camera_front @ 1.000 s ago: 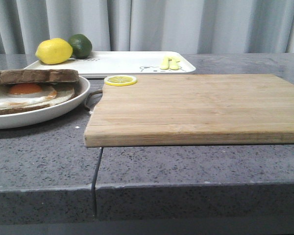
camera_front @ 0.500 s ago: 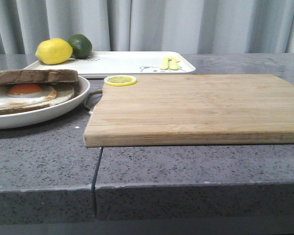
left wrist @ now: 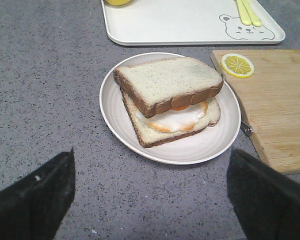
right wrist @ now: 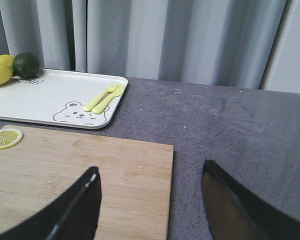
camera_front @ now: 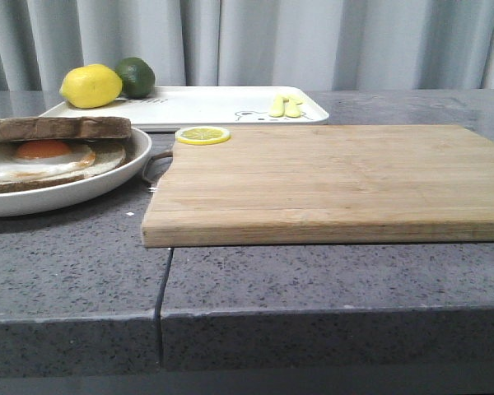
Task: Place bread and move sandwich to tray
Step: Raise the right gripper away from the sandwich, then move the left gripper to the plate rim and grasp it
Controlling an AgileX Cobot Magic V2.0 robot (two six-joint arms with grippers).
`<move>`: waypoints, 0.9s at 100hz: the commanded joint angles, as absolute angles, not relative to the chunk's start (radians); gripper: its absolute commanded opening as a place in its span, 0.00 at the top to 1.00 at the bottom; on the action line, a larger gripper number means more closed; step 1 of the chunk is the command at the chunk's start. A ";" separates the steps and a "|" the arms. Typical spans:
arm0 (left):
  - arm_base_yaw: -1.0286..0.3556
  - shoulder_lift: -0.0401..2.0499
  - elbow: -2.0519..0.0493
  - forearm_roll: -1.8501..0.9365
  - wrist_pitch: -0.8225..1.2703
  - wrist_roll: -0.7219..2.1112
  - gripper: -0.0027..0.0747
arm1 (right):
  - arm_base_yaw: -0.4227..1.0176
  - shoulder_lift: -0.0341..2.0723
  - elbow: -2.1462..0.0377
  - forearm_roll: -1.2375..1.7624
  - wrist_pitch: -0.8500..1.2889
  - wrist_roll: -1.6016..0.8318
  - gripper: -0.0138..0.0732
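The sandwich (camera_front: 53, 150) (left wrist: 176, 112) lies on a round white plate (camera_front: 107, 178) (left wrist: 190, 150) at the left of the counter. Its top bread (left wrist: 167, 80) rests slightly askew over the fried egg and the lower slice. The white tray (camera_front: 214, 103) (left wrist: 180, 25) (right wrist: 45, 95) lies behind the plate, apart from it. My left gripper (left wrist: 152, 152) hangs open over the counter on the near side of the plate, holding nothing. My right gripper (right wrist: 150, 167) is open above the right end of the cutting board, also empty. Neither gripper shows in the front view.
A wooden cutting board (camera_front: 329, 181) fills the centre and right, with a lemon slice (camera_front: 202, 135) on its far left corner. On the tray sit a lemon (camera_front: 90, 85), an avocado (camera_front: 136, 76) and yellow cutlery (camera_front: 285, 106). Curtains hang behind the counter.
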State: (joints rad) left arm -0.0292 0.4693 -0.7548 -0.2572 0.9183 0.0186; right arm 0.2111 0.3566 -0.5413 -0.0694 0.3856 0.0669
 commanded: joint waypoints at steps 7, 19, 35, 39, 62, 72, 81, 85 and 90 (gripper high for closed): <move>-0.028 0.483 -0.789 -0.273 0.856 0.019 0.22 | 0.205 0.363 -0.565 -0.084 0.315 0.067 0.33; -0.028 0.483 -0.789 -0.273 0.856 0.019 0.22 | 0.205 0.363 -0.565 -0.084 0.315 0.067 0.33; -0.028 0.483 -0.789 -0.273 0.853 0.019 0.22 | 0.205 0.363 -0.565 -0.084 0.315 0.067 0.33; -0.028 0.483 -0.789 -0.273 0.848 0.019 0.22 | 0.205 0.363 -0.565 -0.084 0.315 0.067 0.33; -0.028 0.500 -0.789 -0.273 0.798 0.019 0.22 | 0.205 0.363 -0.565 -0.084 0.315 0.067 0.33; -0.028 0.543 -0.789 -0.269 0.784 0.009 0.25 | 0.205 0.363 -0.565 -0.084 0.314 0.067 0.33; -0.028 0.607 -0.789 -0.265 0.760 -0.005 0.27 | 0.205 0.363 -0.565 -0.084 0.314 0.067 0.33; -0.028 0.635 -0.789 -0.260 0.741 -0.007 0.27 | 0.205 0.363 -0.565 -0.084 0.314 0.067 0.33; -0.028 0.679 -0.789 -0.250 0.717 -0.007 0.27 | 0.205 0.363 -0.565 -0.084 0.314 0.067 0.33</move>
State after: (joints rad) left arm -0.0292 0.6076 -0.7548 -0.2512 0.8273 0.0087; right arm 0.2111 0.3566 -0.5413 -0.0700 0.3861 0.0691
